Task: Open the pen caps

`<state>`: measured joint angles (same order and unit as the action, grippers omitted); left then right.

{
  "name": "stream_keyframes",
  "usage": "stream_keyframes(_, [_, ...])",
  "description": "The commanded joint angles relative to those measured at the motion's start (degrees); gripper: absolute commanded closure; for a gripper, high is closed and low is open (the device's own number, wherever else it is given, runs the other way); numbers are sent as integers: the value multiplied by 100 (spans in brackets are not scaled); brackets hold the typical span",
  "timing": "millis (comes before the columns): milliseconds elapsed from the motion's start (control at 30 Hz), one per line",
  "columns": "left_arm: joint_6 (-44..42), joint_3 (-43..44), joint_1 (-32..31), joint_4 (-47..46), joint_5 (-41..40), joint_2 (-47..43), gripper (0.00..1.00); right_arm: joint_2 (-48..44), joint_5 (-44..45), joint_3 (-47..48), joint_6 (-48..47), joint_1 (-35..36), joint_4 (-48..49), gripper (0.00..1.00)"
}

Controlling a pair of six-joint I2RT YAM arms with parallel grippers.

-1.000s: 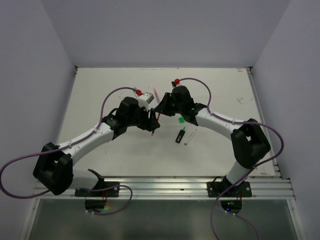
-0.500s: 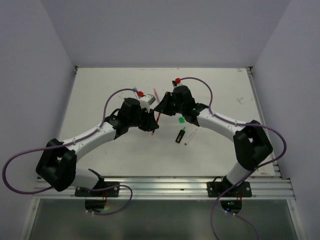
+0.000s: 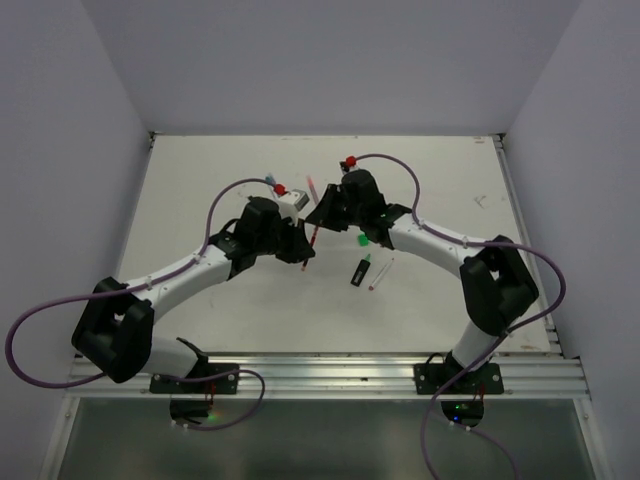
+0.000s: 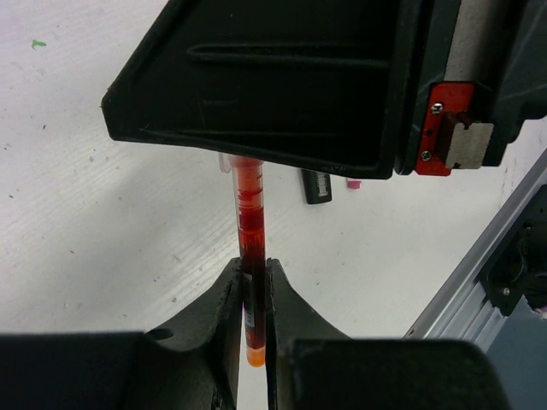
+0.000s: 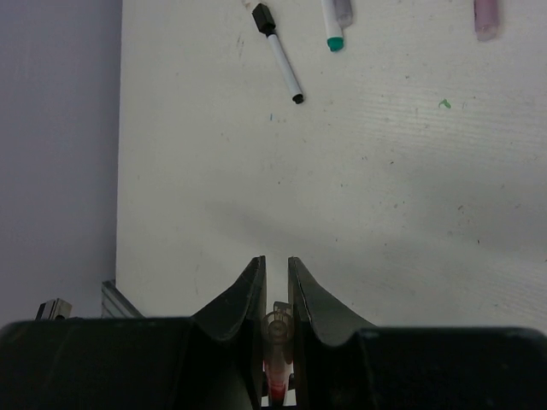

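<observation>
From above, the two arms reach in over the white table [image 3: 200,200] and meet near its middle, where a red pen [image 3: 314,238] runs slantwise between them. The left gripper [image 3: 304,258] has the pen's near end and the right gripper [image 3: 321,224] its far end, both clear of the surface. Just to the right of the pair lies a green cap [image 3: 362,241] on its own, and nearer the arm bases, close beside it, a green-and-black highlighter [image 3: 360,270] with a thin pale pen [image 3: 381,273] next to it. In the left wrist view, the left fingers [image 4: 224,303] are pressed together on the red barrel with no gap showing on either side, and an orange tip pokes out below them. The barrel rises into the black body of the right gripper, which fills the top of the view. Beyond it the highlighter lies on the table with a tiny pink cap [image 4: 353,183] beside it, and a metal rail [image 4: 513,222] crosses the right corner. In the right wrist view, the right fingers [image 5: 301,295] are clamped tight on a clear, reddish pen end. Which end bears the cap cannot be told. Well beyond lie a black-capped pen [image 5: 278,55], a teal-tipped pen [image 5: 335,21] and a pinkish pen end [image 5: 485,17].
</observation>
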<state>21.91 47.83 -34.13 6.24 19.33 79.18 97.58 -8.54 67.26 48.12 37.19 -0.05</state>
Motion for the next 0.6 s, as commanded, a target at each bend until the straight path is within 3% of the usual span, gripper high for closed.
stream_keyframes(0, [-3, -142, -50, 35, 404, -148, 100, 94, 361, 542, -39, -115, 190, 100])
stream_keyframes(567, [50, -363, -76, 123, 652, -183, 100, 428, 660, 1719, -180, -915, 243, 100])
